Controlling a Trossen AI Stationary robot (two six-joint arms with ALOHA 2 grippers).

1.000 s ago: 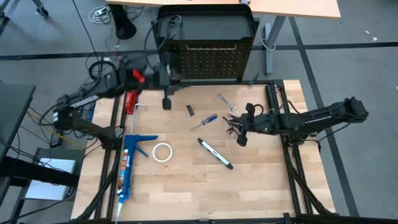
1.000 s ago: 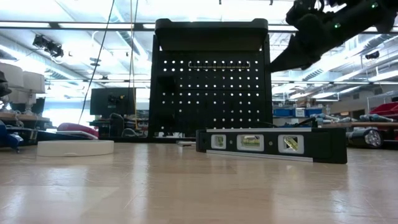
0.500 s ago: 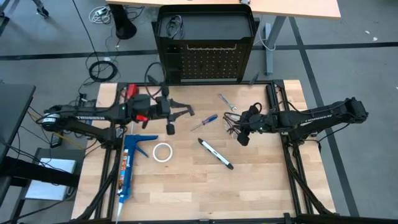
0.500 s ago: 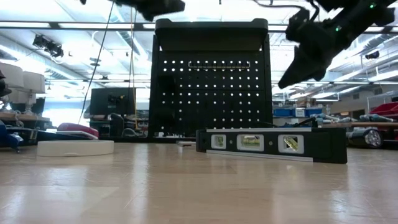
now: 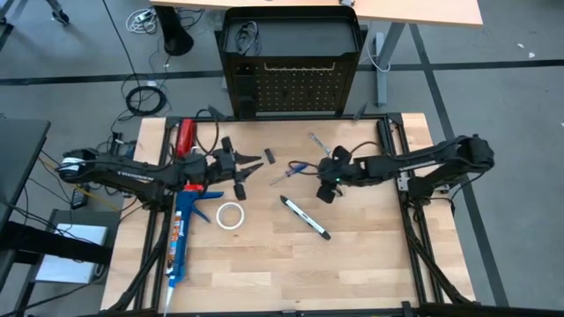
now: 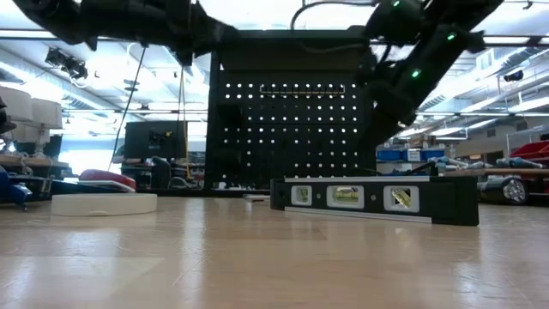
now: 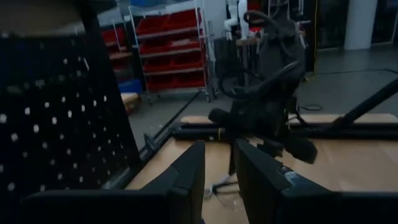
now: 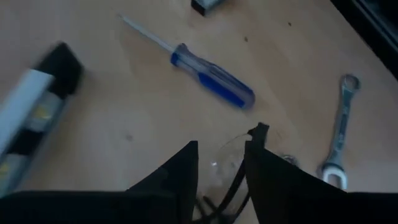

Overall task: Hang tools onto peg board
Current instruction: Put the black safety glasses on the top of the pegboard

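The black peg board [image 5: 295, 84] stands upright at the table's far edge, seen also in the low view [image 6: 292, 129]. On the table lie a blue-handled screwdriver [image 8: 211, 78], a silver wrench [image 8: 339, 134], a white tape roll [image 5: 230, 215] and a black-and-white level [image 5: 305, 217]. My right gripper [image 8: 222, 146] slants down, open, over black-framed safety glasses [image 8: 227, 167], right of the table's middle [image 5: 324, 187]. My left gripper [image 5: 251, 172] hangs level over the table's left half, open by a narrow gap [image 7: 219, 149], with nothing between its fingers. My right gripper comes at the safety glasses slanting down from the table's right. A clear lens [image 8: 222, 163] and a bit of black frame show in the gap between the fingers. I cannot tell whether the fingers touch them.
A long blue caulking gun [image 5: 181, 233] lies along the left edge, with a red-handled tool [image 5: 185, 136] at the far left. A small black piece [image 5: 270, 156] lies between the two grippers. The near half of the table holds only the tape roll, the level and most of the caulking gun.
My left gripper has come down from in front of the peg board toward the table's near edge, rolling as it went, and now points level toward the right arm. My right gripper has come lower and tipped further down over the glasses.
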